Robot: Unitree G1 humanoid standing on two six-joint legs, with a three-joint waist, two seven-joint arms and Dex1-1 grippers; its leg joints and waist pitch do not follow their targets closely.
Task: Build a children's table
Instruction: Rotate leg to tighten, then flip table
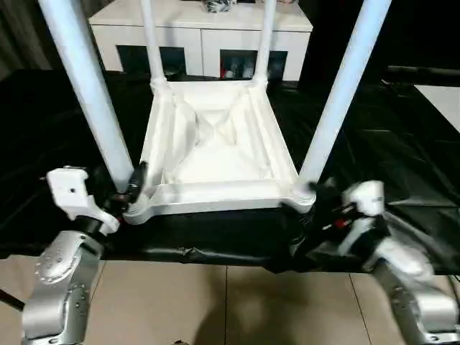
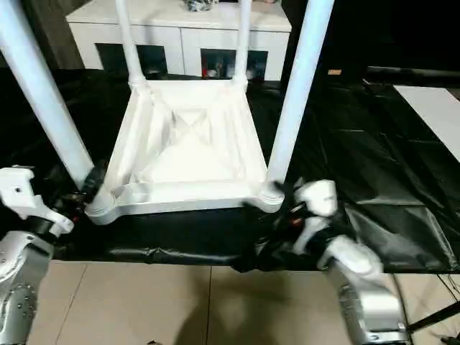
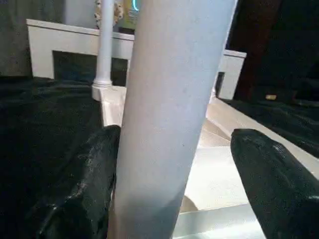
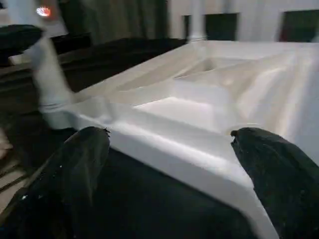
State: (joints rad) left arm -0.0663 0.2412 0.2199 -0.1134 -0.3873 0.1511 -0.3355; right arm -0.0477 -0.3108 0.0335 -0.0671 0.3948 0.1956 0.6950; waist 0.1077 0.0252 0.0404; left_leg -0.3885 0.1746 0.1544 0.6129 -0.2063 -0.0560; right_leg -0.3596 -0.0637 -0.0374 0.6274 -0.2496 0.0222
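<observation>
With all four legs in the upturned tabletop [image 1: 215,154], the left gripper [image 3: 174,184] loosely straddles the near-left leg [image 1: 90,93] while the right gripper [image 4: 169,184] gapes empty at the rim; a nudge could tip it.

The white plastic tabletop [image 1: 215,154] is laid upside down on black sheeting, ribbed underside exposed. Four tapered white legs [image 1: 343,90] are seated upright in its round corner sockets.

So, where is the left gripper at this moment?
In the head views the left gripper is at the tabletop's near left corner, its open fingers on either side of the leg standing there.
</observation>
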